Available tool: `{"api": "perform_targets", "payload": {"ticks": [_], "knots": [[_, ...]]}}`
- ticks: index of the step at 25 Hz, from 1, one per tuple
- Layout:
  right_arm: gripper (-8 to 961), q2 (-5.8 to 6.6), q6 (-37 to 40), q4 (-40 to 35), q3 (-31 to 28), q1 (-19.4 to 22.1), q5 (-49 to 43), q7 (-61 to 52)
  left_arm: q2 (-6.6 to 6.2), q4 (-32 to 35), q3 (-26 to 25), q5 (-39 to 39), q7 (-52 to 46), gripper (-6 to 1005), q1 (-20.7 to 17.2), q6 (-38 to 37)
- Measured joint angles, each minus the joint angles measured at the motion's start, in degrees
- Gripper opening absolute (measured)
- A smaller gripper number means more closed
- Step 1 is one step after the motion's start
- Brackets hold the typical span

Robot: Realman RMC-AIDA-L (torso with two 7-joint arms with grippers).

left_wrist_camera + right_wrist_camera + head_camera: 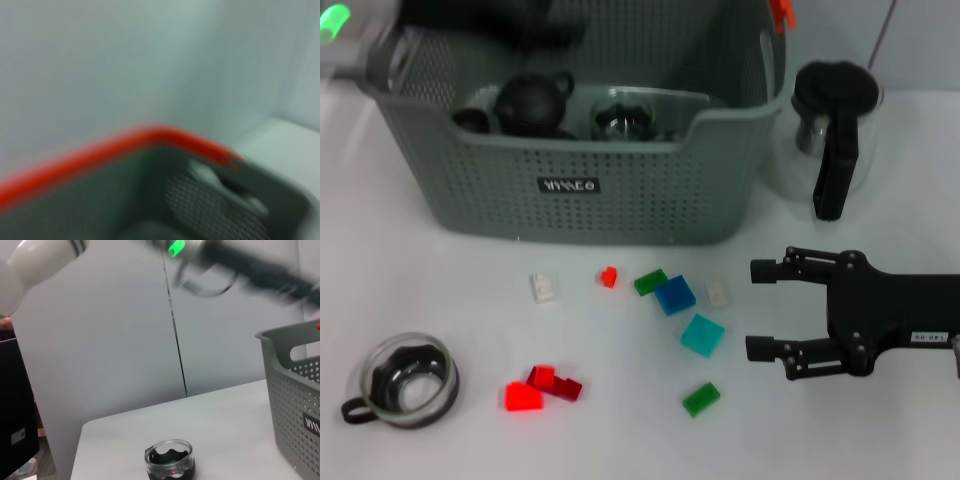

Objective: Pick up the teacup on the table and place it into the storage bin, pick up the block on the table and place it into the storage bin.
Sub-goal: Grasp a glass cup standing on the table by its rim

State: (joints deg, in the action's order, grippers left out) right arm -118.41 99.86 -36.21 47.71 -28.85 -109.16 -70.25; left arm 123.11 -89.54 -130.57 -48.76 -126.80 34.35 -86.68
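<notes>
Large grey perforated plastic storage bin (620,195) with orange handle clips and a black label: stands at the far middle of the white table (440,300); already holds a dark teapot (532,103) and glass vessels. Left gripper, black: blurred above the bin's far left corner in the head view; whether its jaws are apart or together cannot be told. Right gripper (770,310), black, two-fingered: hovers low near the table's right edge, jaws wide apart and empty, pointing toward the blocks. Glass pitcher (830,125) with black lid and handle: just beside the bin's right wall. Clear glass teacup (408,380) with dark insert and black handle: upright near the front left corner, mouth up, handle pointing toward the left edge. Teal square block (703,334): lies flat, nearest the right gripper, sides skewed to the table edges. Smaller blocks, blue (675,295), green (701,398), red (524,397): scattered mid-table. Judged step: left gripper reaching for the teacup. Advice: line the jaws up with the teacup, descend straight, and close gently.
</notes>
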Motion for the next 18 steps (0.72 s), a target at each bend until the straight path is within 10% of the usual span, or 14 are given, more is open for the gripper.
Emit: {"api": "perform_targets", "payload": {"ticks": [7, 18], "knots": [[915, 0.08, 0.1, 0.0, 0.09, -0.24, 0.0, -0.07, 0.4, 4.34, -7.09, -4.58, 21.73, 479, -9.86, -15.27], [915, 0.2, -0.05, 0.0, -0.13, 0.11, 0.0, -0.07, -0.47, 0.98, -4.42, 13.97, 12.56, 476, -8.64, -21.46]]}}
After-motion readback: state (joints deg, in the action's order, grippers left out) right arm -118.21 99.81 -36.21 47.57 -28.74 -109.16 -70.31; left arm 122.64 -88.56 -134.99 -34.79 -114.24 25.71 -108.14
